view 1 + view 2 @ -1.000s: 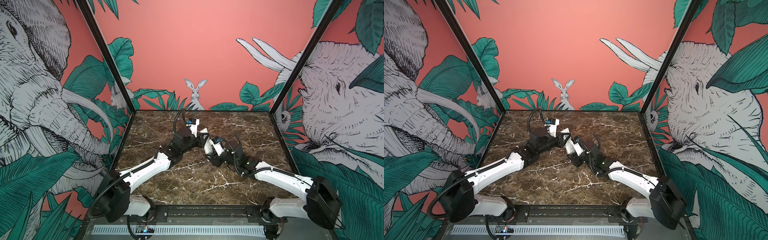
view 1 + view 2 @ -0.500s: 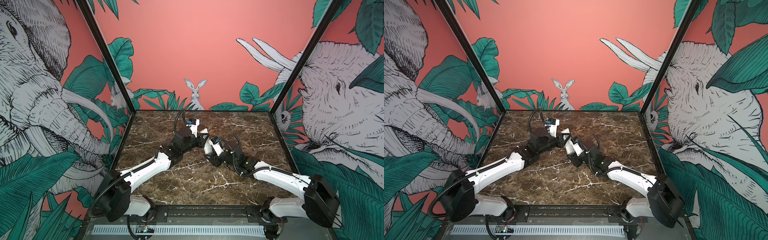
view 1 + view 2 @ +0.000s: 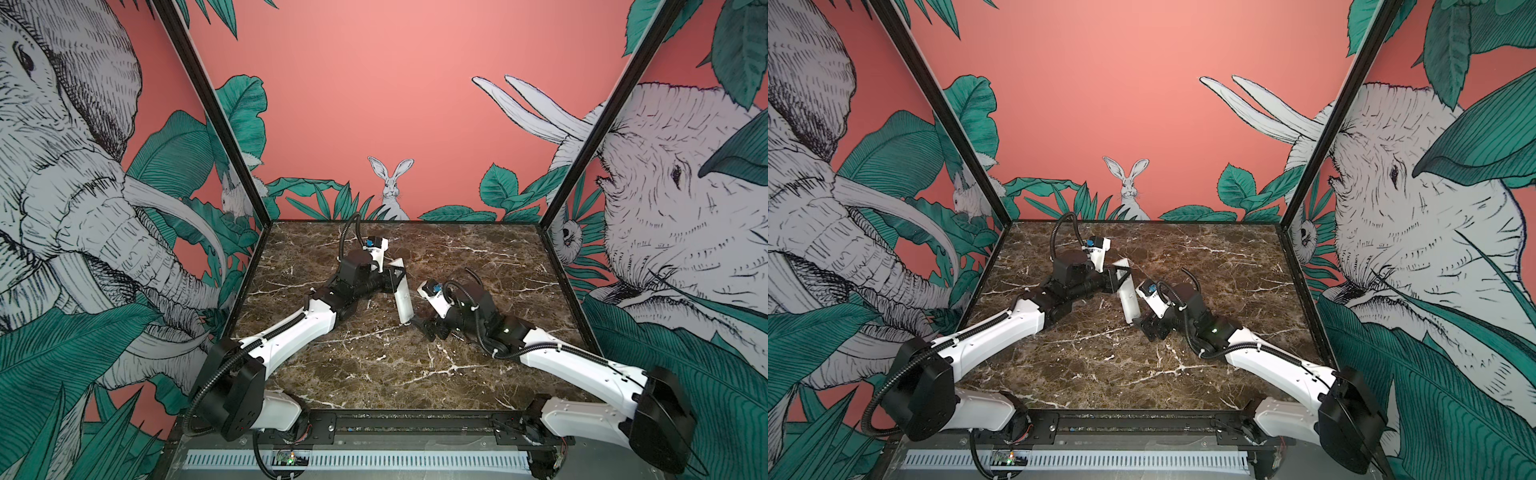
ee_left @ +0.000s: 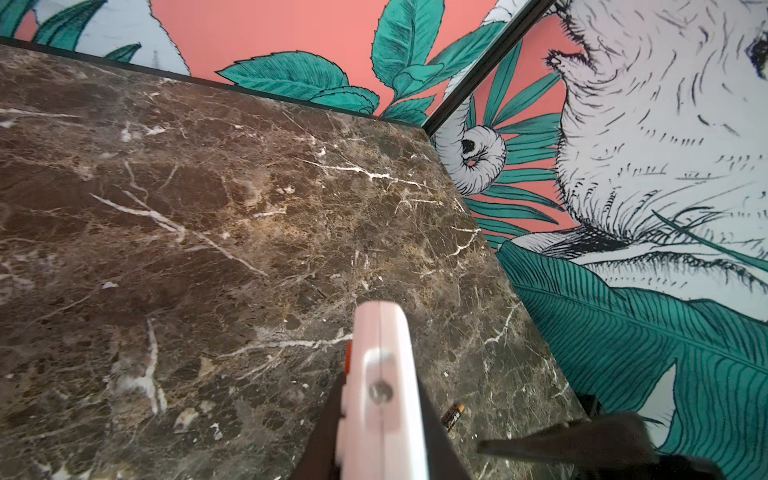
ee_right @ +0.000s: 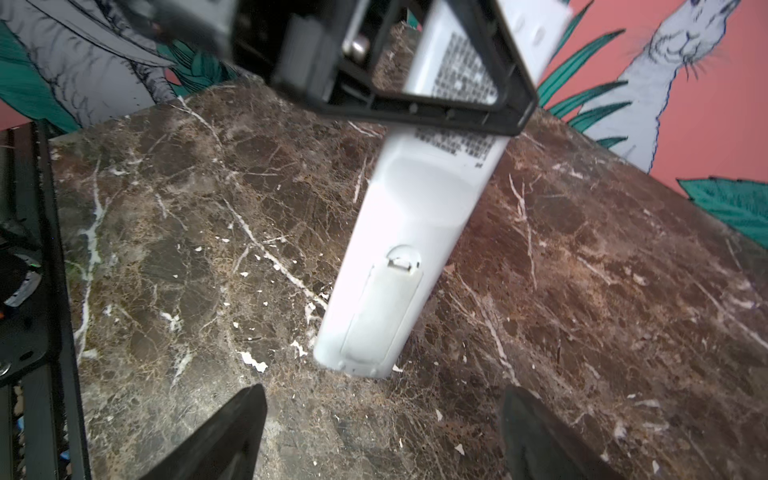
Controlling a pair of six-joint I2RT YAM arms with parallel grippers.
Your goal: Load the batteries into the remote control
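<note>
The white remote control (image 3: pixel 402 293) is held tilted, its lower end well above the marble, in both top views (image 3: pixel 1128 300). My left gripper (image 3: pixel 392 276) is shut on its upper part; the left wrist view shows the remote control (image 4: pixel 382 365) end-on between the black fingers (image 4: pixel 328 428). In the right wrist view the remote's plain back (image 5: pixel 419 208) faces me with its cover plate (image 5: pixel 382 307) seated. My right gripper (image 5: pixel 382 399) is open, just clear of the lower end, with nothing between the fingers. One dark battery (image 4: pixel 453 415) lies on the marble beside the remote.
The dark marble table (image 3: pixel 374 374) is walled on three sides by printed panels. A black rail (image 3: pixel 415 424) runs along its front edge. Both arms meet near the table's middle; the right gripper (image 3: pixel 1152 326) is by the remote's lower end.
My right gripper has opened wide and drawn back a little from the remote's lower end. The left gripper keeps its hold on the remote in about the same place.
</note>
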